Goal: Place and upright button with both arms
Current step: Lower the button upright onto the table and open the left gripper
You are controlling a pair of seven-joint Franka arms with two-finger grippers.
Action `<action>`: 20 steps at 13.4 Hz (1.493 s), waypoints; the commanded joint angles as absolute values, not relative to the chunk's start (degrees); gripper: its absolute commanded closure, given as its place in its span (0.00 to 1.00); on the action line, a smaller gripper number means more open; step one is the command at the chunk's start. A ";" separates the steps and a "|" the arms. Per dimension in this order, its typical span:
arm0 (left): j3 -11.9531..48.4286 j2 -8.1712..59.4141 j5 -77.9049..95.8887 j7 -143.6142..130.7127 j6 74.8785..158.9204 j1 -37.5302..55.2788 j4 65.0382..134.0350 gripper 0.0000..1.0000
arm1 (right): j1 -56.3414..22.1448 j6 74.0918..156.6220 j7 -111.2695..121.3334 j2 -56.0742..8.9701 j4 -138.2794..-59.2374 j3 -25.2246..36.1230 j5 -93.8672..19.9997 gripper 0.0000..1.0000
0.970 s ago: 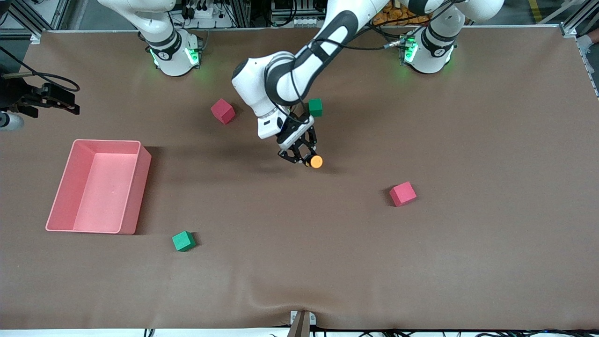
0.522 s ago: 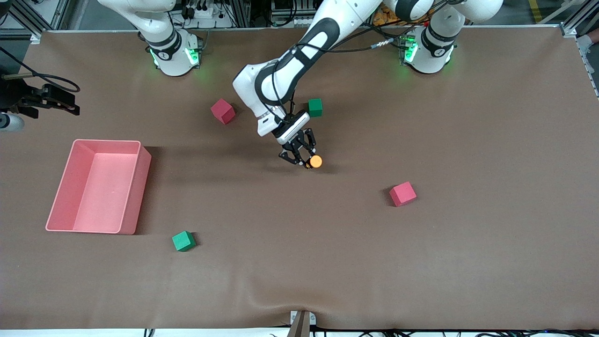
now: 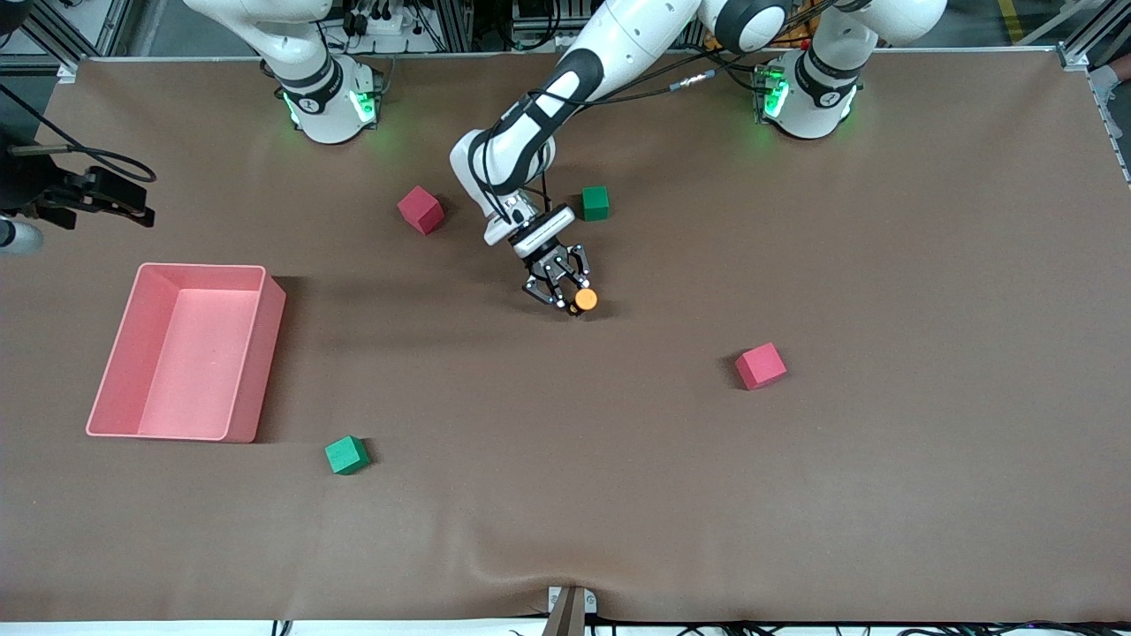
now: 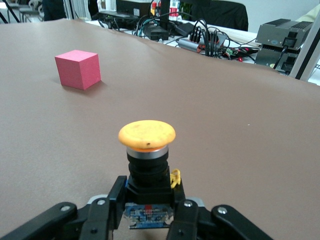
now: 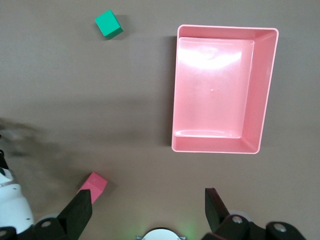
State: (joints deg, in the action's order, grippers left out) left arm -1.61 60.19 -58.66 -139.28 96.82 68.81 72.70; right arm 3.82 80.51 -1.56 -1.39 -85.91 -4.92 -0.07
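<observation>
While gripped: button (image 4: 146, 150) between left gripper (image 4: 150, 220) fingertips.

A brown cloth-covered table (image 3: 884, 495) bears a pink rectangular plastic bin (image 3: 119, 371), two red foam cubes (image 3: 421, 209) (image 3: 761, 366) and two green foam cubes (image 3: 346, 455) (image 3: 595, 202).

Open brown table (image 3: 928, 265) lies around the left gripper (image 3: 565, 296), clamped on the button (image 3: 584, 300) mid-table. Nearest obstacles: a green cube (image 3: 595, 202) and a red cube (image 3: 420, 209), both farther from the front camera. Another red cube (image 3: 760, 366) sits nearer, toward the left arm's end. The pink bin (image 3: 188, 351) and second green cube (image 3: 346, 455) stand well apart.
</observation>
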 commanded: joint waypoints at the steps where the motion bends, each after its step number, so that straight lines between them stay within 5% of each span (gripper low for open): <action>1: -2.37 60.47 -60.29 -139.92 95.19 69.52 71.98 1.00 | 3.34 80.60 -3.43 -1.14 -85.96 -4.75 0.44 0.00; 13: -2.37 63.46 -61.08 -140.19 94.48 70.75 71.98 0.92 | 3.43 80.60 -3.43 -0.97 -86.31 -4.48 0.44 0.00; 20: -2.20 64.16 -63.37 -138.43 94.48 70.84 72.07 0.19 | 3.34 80.77 -2.02 -0.53 -86.75 -4.48 0.44 0.00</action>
State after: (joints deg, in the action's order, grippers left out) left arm -1.82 63.50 -61.75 -139.04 95.62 70.15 72.94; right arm 3.30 80.50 -2.57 -1.39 -86.15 -4.43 0.01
